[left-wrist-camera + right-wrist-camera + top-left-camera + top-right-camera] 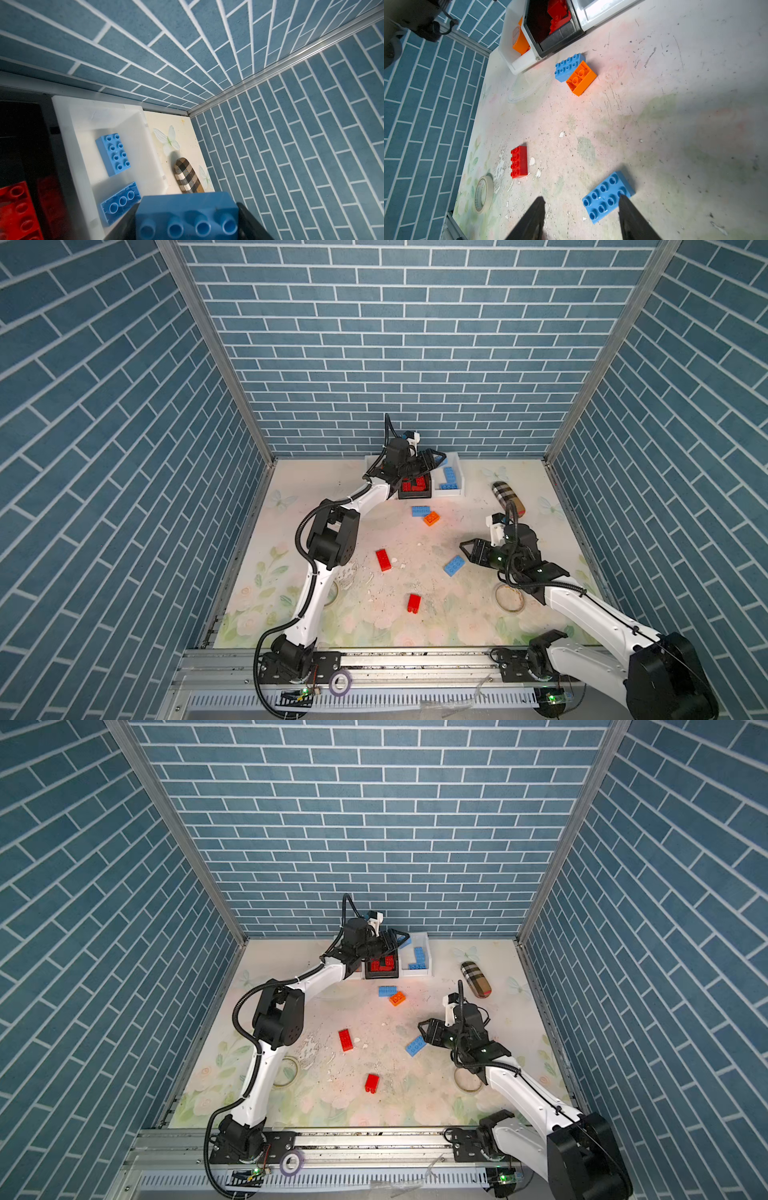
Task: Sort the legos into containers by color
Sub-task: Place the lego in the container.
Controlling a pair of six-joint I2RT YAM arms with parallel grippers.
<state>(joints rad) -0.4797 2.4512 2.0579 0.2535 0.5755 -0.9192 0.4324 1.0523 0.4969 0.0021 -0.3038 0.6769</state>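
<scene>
Your left pincer (186, 216): grasping blue brick (187, 201) near white bin (83, 116). Your right pincer (581, 198): released, empty, over blue lego (607, 197) on table (654, 104).

1. My left arm (309, 597) and right arm (590, 608) wear white shells on the long links, with black housings at the joints.
2. A black ribbed cable conduit (298, 533) runs along each arm I drive.
3. A green light (497, 559) glows on the right wrist.
4. The right gripper (581, 196) has black, tapering fingers (534, 216).
5. Black base plates (332, 659) show small screws.
</scene>
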